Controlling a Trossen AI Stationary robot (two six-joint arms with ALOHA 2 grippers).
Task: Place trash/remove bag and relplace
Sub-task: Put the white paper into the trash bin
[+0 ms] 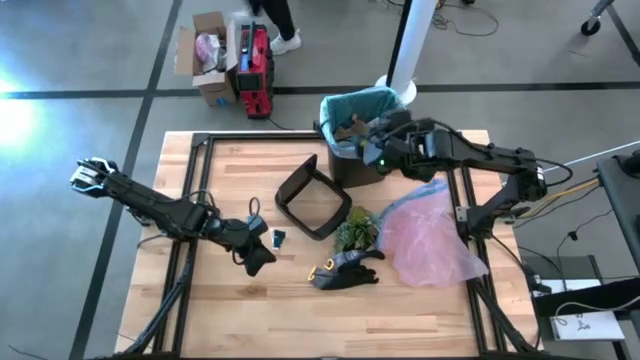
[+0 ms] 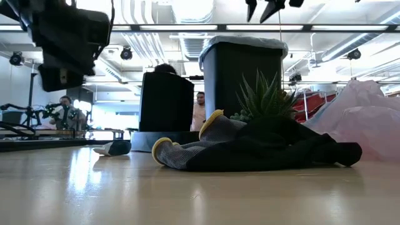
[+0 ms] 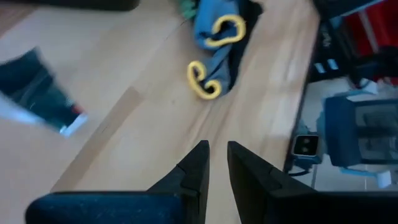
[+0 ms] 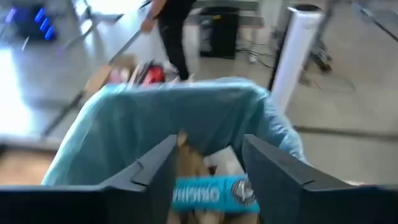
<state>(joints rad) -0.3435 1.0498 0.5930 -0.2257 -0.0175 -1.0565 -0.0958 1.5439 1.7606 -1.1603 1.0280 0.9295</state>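
The black bin (image 1: 350,150), lined with the teal-blue bag (image 1: 372,98), stands at the table's far edge. Crumpled brown paper trash (image 4: 189,158) lies inside it. My right gripper (image 4: 208,165) hangs open over the bin's mouth. A blue printed wrapper (image 4: 214,193) lies across the gap between its fingers, above the trash. My left gripper (image 3: 217,158) is nearly shut, and empty, tilted down over bare wood left of the middle (image 1: 255,255). A small dark wrapper (image 1: 279,237) lies on the table beside it. My right gripper has its fingers (image 4: 152,168) on either side of the blue wrapper's ends (image 4: 180,194). Whether they touch it I cannot tell. The wrapper lies level across the gap, over the open bin.
The bin's black lid (image 1: 312,197) lies on the table in front of the bin. A green plant tuft (image 1: 355,232), a black-and-yellow glove (image 1: 345,270) and a pink plastic bag (image 1: 430,235) lie right of centre. A person (image 1: 275,20) stands beyond the table.
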